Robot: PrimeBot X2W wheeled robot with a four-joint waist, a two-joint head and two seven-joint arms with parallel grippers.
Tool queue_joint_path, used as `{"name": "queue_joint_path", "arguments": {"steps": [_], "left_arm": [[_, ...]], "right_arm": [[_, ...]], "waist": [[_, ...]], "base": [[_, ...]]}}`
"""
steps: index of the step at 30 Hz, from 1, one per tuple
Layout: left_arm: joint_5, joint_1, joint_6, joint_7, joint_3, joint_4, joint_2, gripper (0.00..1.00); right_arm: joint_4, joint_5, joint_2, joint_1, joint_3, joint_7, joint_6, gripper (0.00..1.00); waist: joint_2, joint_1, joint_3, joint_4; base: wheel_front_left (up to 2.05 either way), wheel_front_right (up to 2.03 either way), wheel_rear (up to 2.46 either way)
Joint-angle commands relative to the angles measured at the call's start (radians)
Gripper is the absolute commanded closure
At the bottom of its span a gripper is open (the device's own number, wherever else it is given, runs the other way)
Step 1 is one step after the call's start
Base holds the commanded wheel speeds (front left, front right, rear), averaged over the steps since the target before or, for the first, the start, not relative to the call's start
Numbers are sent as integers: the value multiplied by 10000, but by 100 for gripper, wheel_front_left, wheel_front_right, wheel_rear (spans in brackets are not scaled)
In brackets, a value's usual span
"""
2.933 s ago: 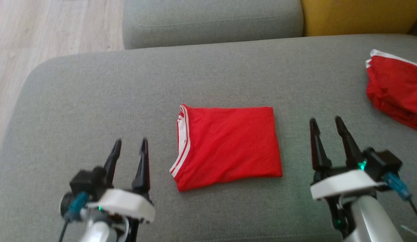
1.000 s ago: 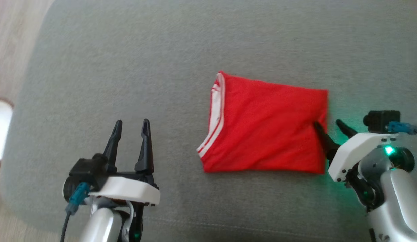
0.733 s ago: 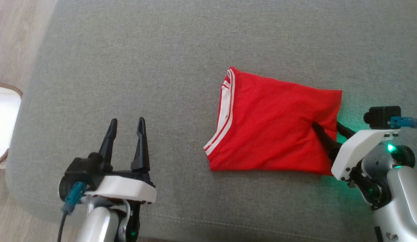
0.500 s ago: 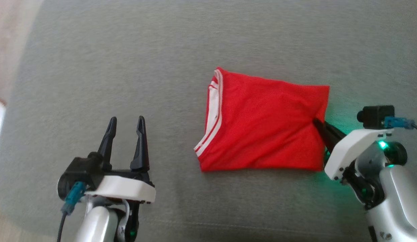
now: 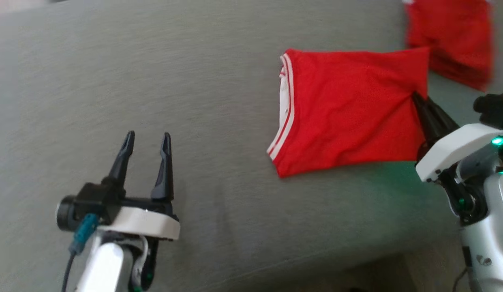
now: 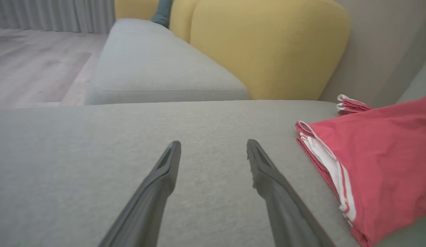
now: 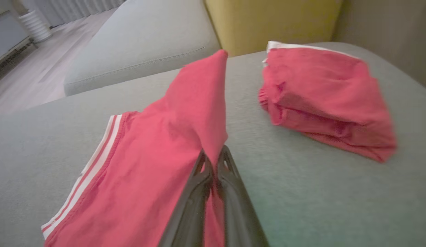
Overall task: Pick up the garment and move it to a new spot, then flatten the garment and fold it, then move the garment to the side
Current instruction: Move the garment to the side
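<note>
A: Right claw, what's it doing?
B: The right gripper [image 7: 213,152] has its fingers pressed together, pinching the right edge of the red garment [image 5: 348,109]. Cloth sits between the tips in the right wrist view.

A: Garment flat or up?
B: It's folded in a rough rectangle. The pinched side is pulled up into a peak, and the far right corner stands above the gripper. The left part looks to lie on the grey seat cushion [image 5: 154,81], but can't tell how much of it touches.

A: Where on the cushion?
B: In the right half, closer to the far edge than the near edge. The white-striped trim runs along the side facing the cushion's left edge.

A: Left claw?
B: The left gripper [image 5: 148,136] has its fingers spread wide with nothing between them. It hovers over bare cushion toward the near edge, well apart from the garment, on its trim side.

A: Anything else on there?
B: A red pile [image 5: 450,40] of folded cloth with a bit of white trim sits at the far right corner. It's just past the garment's lifted corner. Overlaps it in the head view, but the right wrist view shows a gap of cushion between.

A: Background?
B: A yellow backrest [image 6: 267,44] stands behind the far edge. A second grey cushion [image 6: 158,72] is beside it, and there's wood floor [image 6: 34,61] off to the left.
</note>
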Motion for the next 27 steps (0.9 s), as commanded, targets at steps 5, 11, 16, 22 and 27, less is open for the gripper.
{"name": "queue_joint_path", "arguments": {"steps": [5,11,16,22,27], "left_arm": [[265,-587,-47,450,183,-682,415,0],[332,-705,-40,753,75,-912,524,0],[260,-674,5,691,81,-883,493,0],[67,-692,41,401,18,-677,255,0],[-66,-686,66,167,-49,-412,81,0]], "right_arm": [[-104,-120,207,-600,226,-492,-9,100],[412,-195,304,-1021,412,-864,-9,100],[694,-319,180,-1449,476,-1006,-9,100],[911,-611,-274,-2482,540,-779,-9,100],[1253,-903,-647,-3722,427,-337,-9,100]], "waist": [[0,-1,457,-2387],[0,-1,492,-2565],[0,-1,407,-2192],[0,-1,161,-1314],[0,-1,-45,-603]], "base": [[0,0,0],[0,0,0],[0,0,0],[0,0,0],[0,0,0]]}}
